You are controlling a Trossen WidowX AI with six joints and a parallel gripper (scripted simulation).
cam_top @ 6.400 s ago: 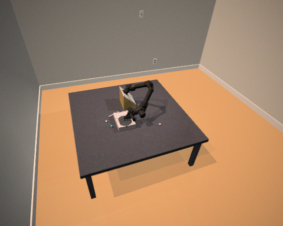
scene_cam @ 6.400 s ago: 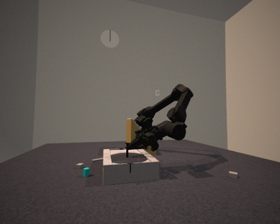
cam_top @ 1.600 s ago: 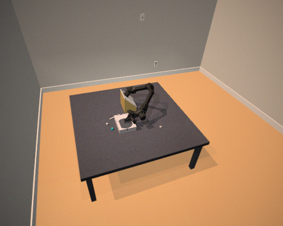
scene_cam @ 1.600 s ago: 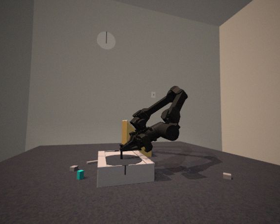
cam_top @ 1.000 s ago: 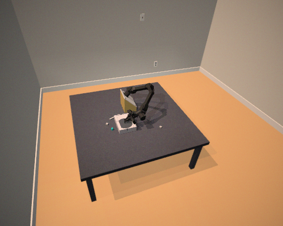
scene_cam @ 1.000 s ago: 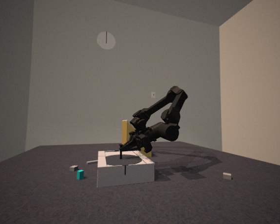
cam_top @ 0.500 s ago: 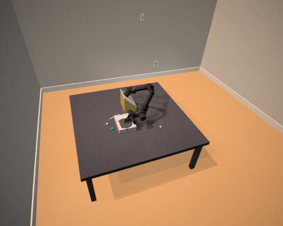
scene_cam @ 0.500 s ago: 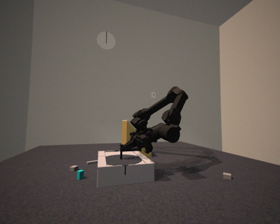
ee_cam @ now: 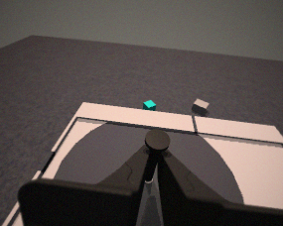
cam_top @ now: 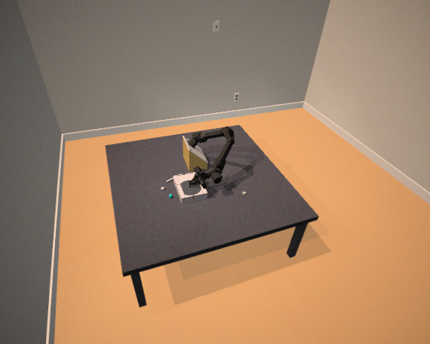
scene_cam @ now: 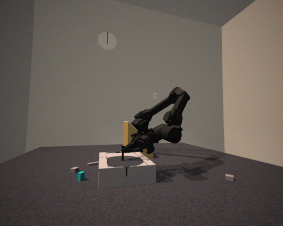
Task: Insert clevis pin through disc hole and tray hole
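The rimmed tray (cam_top: 197,198) (scene_cam: 114,177) (ee_cam: 228,124) stands on the table. The dark grey disc (cam_top: 191,191) (scene_cam: 134,162) (ee_cam: 104,154) lies flat inside it. My gripper (scene_cam: 122,150) (ee_cam: 153,151) is shut on the dark clevis pin (scene_cam: 122,156) (ee_cam: 157,141), just under its head. The pin is upright, head up, with its shank pointing down over the disc's middle region. In the wrist view a small light spot shows beside the lower shank, between the fingers. The fingers hide much of the shank and the disc's hole; whether the tip is in the hole I cannot tell.
A yellow-sided panel (cam_top: 197,164) (scene_cam: 125,139) stands behind the tray, close to the arm. A teal block (cam_top: 170,196) (scene_cam: 81,176) (ee_cam: 149,105), a grey block (cam_top: 163,188) (scene_cam: 74,170) (ee_cam: 201,105) and a pale bar (scene_cam: 93,163) lie left of the tray. Another block (cam_top: 244,193) (scene_cam: 229,177) lies right.
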